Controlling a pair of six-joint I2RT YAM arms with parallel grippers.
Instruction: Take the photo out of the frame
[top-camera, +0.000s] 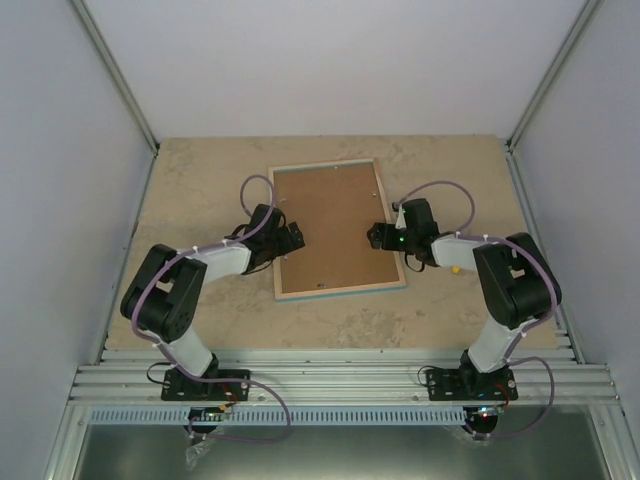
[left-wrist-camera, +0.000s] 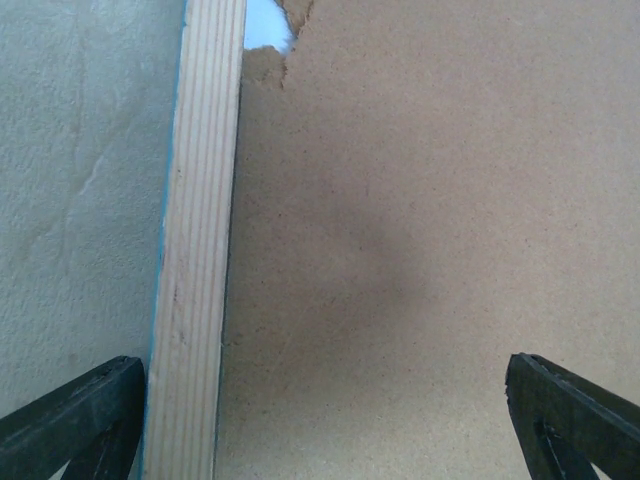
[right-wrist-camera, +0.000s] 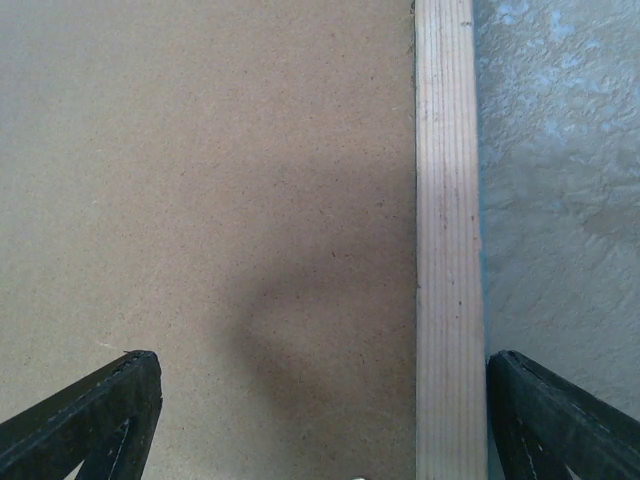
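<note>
Both left pincer (left-wrist-camera: 320, 385) and right pincer (right-wrist-camera: 322, 370) gape released astride the frame's (left-wrist-camera: 200, 250) grainy wood rails.

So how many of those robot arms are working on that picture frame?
2. The left arm reaches the frame's left edge; the right arm reaches its right edge. No others show.

Bright, diffuse light from above. A soft grey shadow lies on the brown fibreboard backing (right-wrist-camera: 200, 150) in both wrist views (the pale wooden frame rail (right-wrist-camera: 445, 240) shows crisp grain); overhead view evenly lit.
</note>
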